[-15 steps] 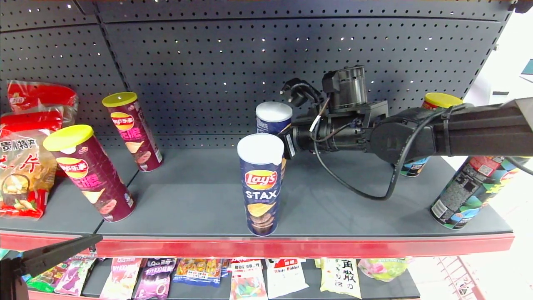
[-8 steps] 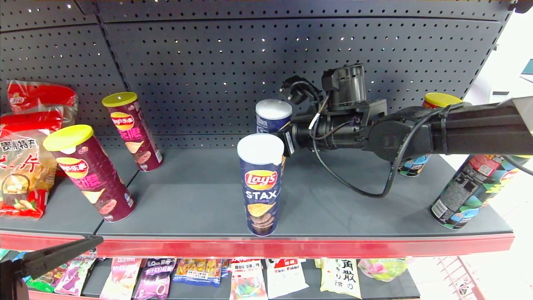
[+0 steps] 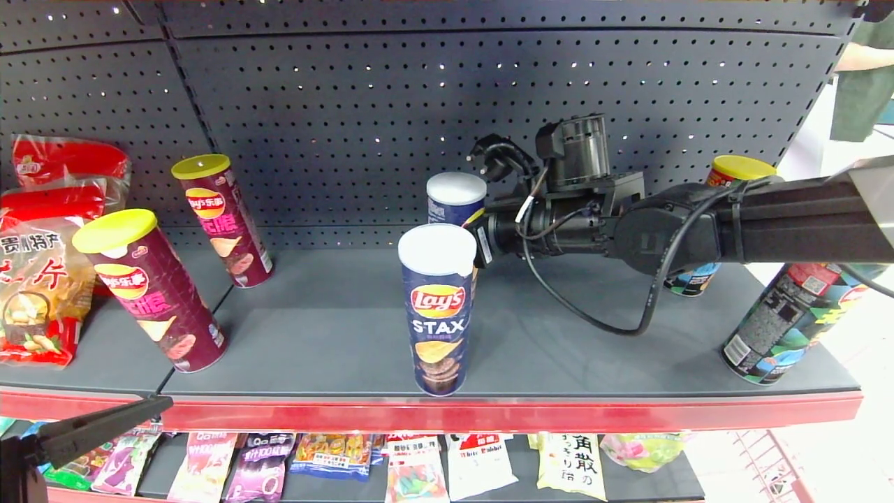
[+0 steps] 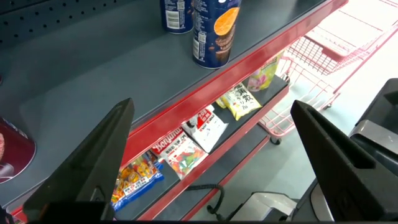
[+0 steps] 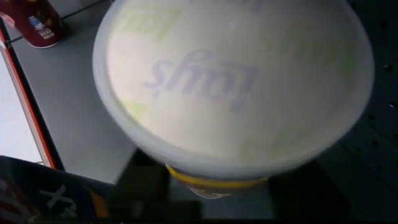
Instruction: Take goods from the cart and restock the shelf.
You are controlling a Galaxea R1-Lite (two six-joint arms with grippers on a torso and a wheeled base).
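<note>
1. Your rear can point(image 3: 457, 199) is over the middle of the shelf point(image 3: 335, 328), directly behind the front can point(image 3: 436, 307) and close to the pegboard back. The front can hides its base, so you cannot tell whether it touches the deck.
2. Its long axis runs near vertical with the white lid up, matching the front can. That suits a second-row spot behind the same product.
3. Your right gripper point(image 3: 480, 241) comes in from the right and is opening around the can's upper body. In the right wrist view dark fingers point(image 5: 146, 180) flank the can (the lid sits right under the camera). I judge the side grip kept the tall tube upright and cleared the front can.
4. Your left gripper point(image 4: 211, 106) hangs low before the shelf's red edge, spread wide and holding nothing.
5. Two purple cans point(image 3: 150, 293) stand well to the left, and the cart point(image 4: 336, 50) is beyond the shelf front.
</note>
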